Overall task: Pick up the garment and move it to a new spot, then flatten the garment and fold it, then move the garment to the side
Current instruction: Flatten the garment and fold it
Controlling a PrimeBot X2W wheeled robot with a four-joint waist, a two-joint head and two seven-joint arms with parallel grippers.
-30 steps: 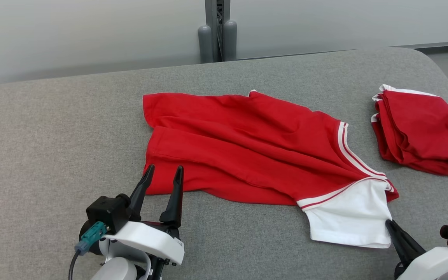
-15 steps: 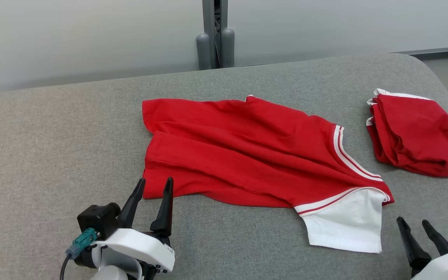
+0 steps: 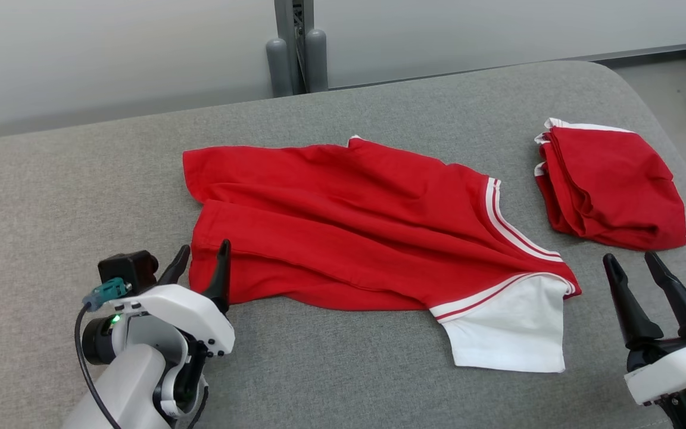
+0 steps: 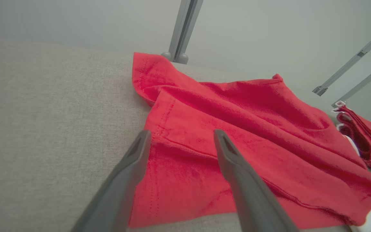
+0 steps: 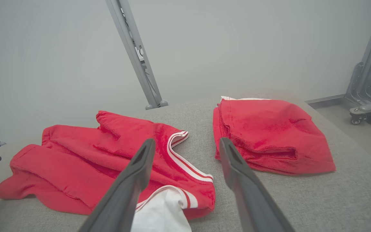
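Nearest, at lower left in the head view, the left gripper (image 3: 204, 248) has its two dark fingers spread wide with nothing between them. Its tips are at the garment's (image 3: 343, 220) near left corner. The left wrist view shows one finger over bare worktop (image 3: 69, 179) and the other over the red hem; whether either touches the cloth cannot be told. At lower right the right gripper (image 3: 630, 258) is likewise wide open and empty. It is apart from the garment, to the right of its white sleeve (image 3: 507, 330) and on the near side of a folded pile (image 3: 614, 182).

The garment lies mid-worktop, stretched left to right but not flat: long soft creases run along it, and its far left edge is doubled over. It is matte red knit with a stitched hem at the left end. Two white stripes edge the red at the right, and the plain white, roughly square sleeve lies flat at the near right corner.

The pile is of the same red cloth with white trim at its far edge, folded in several layers, apart from the garment on its right. The worktop is padded and covered in grey woven fabric, with a rounded far right corner. Behind it a grey metal post (image 3: 295, 47) rises against a plain pale wall (image 3: 111, 53).
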